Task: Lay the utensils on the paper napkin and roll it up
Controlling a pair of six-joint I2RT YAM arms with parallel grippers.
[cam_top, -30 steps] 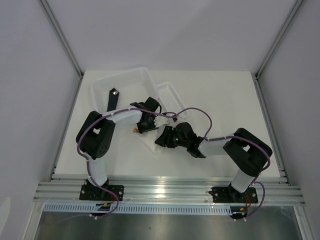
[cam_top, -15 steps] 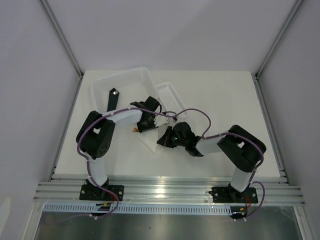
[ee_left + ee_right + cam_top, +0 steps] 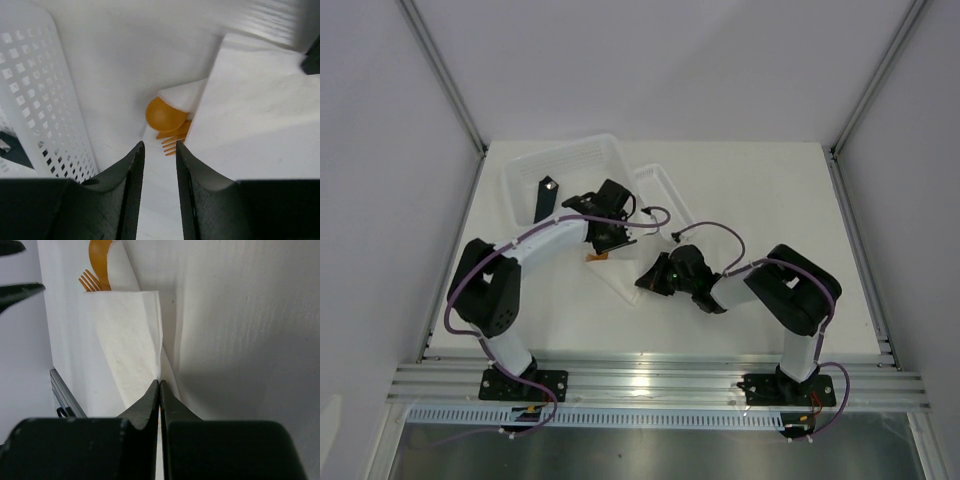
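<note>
The paper napkin (image 3: pixel 131 335) lies folded over the utensils on the table. My right gripper (image 3: pixel 159 381) is shut on the napkin's near edge, pinching the fold. From the far end of the fold stick out an orange spoon bowl (image 3: pixel 162 115) and orange fork tines (image 3: pixel 174 145); the rest of the utensils is hidden under the paper. My left gripper (image 3: pixel 159 146) hovers just short of those tips, open a little, with nothing between its fingers. In the top view the left gripper (image 3: pixel 603 243) and right gripper (image 3: pixel 642 282) face each other across the napkin (image 3: pixel 628 268).
A large perforated white tray (image 3: pixel 570 160) stands at the back left, holding a black flat bar (image 3: pixel 544 197). A smaller white tray (image 3: pixel 662 188) sits beside it. The tray wall (image 3: pixel 50 100) is close to my left gripper's left side.
My right gripper has shut on the napkin's edge. The left arm has stretched out, its elbow swinging left, and its gripper has drawn back a little from the napkin.
</note>
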